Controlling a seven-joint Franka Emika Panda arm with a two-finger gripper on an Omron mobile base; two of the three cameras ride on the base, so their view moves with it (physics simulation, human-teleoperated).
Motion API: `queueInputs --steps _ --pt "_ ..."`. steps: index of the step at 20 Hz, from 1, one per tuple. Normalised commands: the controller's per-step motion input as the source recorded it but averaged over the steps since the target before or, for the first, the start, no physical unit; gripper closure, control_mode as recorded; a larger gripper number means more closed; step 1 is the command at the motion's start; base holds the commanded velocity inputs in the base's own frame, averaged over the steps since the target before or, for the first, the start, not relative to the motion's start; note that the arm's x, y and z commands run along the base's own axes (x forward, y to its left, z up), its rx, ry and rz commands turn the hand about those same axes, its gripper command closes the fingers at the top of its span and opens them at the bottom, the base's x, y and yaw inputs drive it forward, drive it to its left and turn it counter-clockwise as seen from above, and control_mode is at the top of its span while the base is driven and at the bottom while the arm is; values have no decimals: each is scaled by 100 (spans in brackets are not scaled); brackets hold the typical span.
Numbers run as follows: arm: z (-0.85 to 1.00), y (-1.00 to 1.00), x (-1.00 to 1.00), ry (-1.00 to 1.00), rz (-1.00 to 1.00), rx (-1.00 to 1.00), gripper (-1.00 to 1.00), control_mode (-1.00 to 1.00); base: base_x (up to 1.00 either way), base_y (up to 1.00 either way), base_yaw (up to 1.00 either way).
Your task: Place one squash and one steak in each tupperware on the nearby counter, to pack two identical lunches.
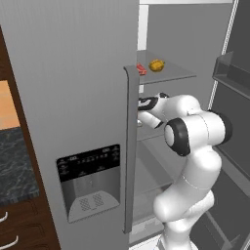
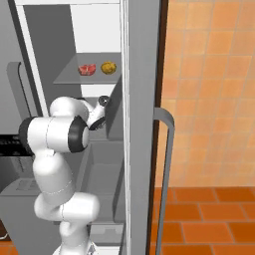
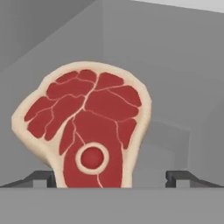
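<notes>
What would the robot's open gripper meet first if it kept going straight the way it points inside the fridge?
Most likely the steak: in the hand view it lies straight ahead of the gripper, between the two open fingertips. How far off it lies is unclear.

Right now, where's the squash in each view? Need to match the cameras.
Left base view: squash upper centre, on the fridge's upper shelf, just right of the shelf steak.
Right base view: squash upper left, same shelf, again right of the shelf steak.
Hand view: not in it; a close steak sits ahead of the open tool.
Shared landmark: the upper shelf.
</notes>
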Motion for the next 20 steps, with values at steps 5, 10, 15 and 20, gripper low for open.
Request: queueInputs --steps 5,10,15,20 --pt "-28 27 3 -2 7 -2 100 -100 0 0 0" --pt "4 -6 -66 -12 4 0 100 -100 0 0 0" --pt "19 -13 -100 0 -5 0 100 -100 0 0 0" --pt "93 0 -100 9 0 -1 100 -100 0 0 0"
